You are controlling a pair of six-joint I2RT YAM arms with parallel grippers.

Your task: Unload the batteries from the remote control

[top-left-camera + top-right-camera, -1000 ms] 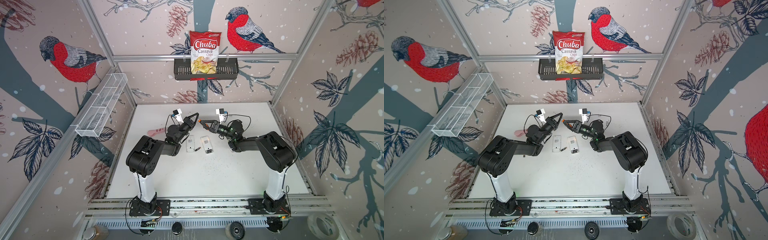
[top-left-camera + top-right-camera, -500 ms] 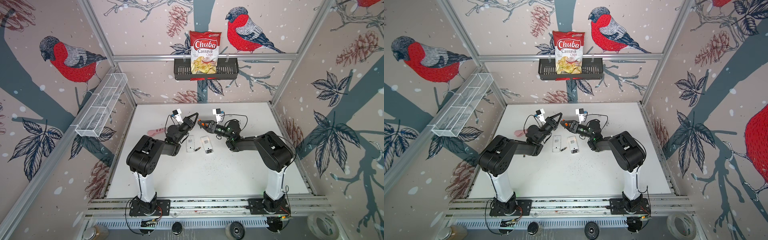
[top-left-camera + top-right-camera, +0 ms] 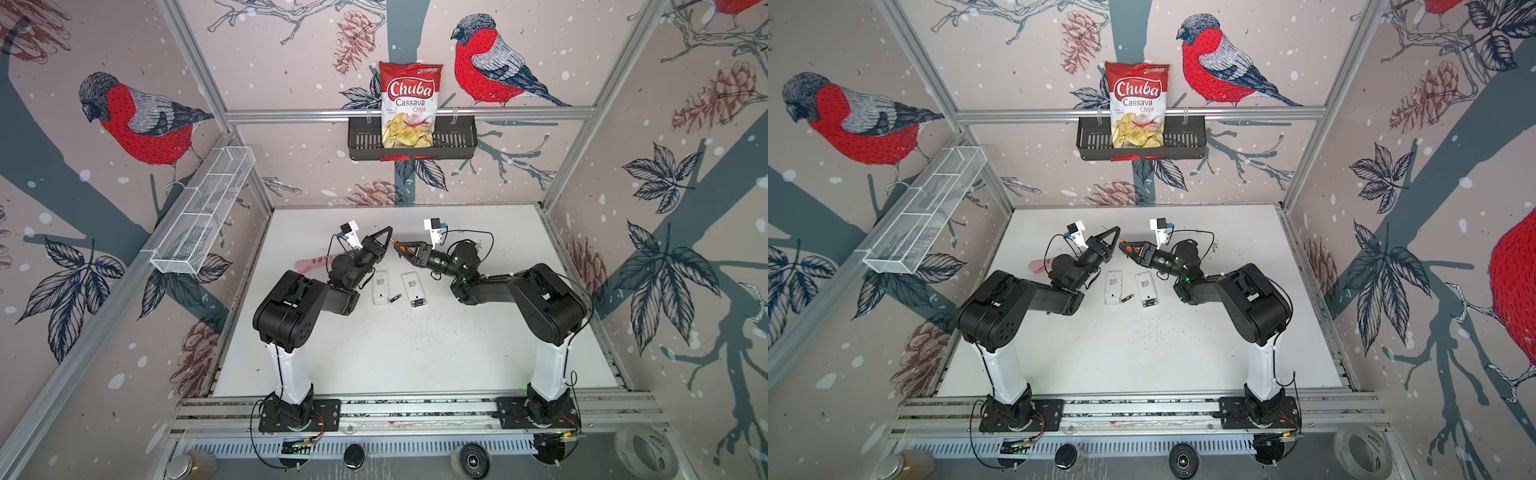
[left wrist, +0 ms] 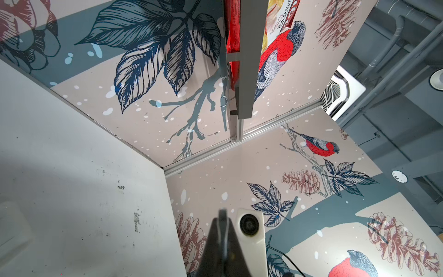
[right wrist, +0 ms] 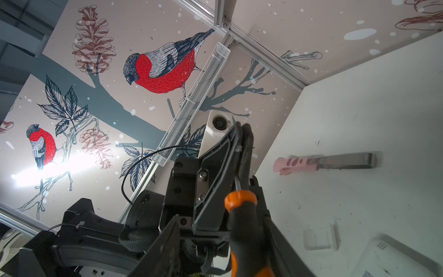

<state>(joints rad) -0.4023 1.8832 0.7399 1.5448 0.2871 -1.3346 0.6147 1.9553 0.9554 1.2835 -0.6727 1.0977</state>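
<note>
Screwdriver [image 5: 241, 230] handle partly out of frame

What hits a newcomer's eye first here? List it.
The left hand pinches a screwdriver by the shaft over the far middle of the table, the right hand around its orange-black handle. Nearer, two white remotes lie side by side, a battery between them. A red chips bag stands in the black basket hung at the back.
</note>
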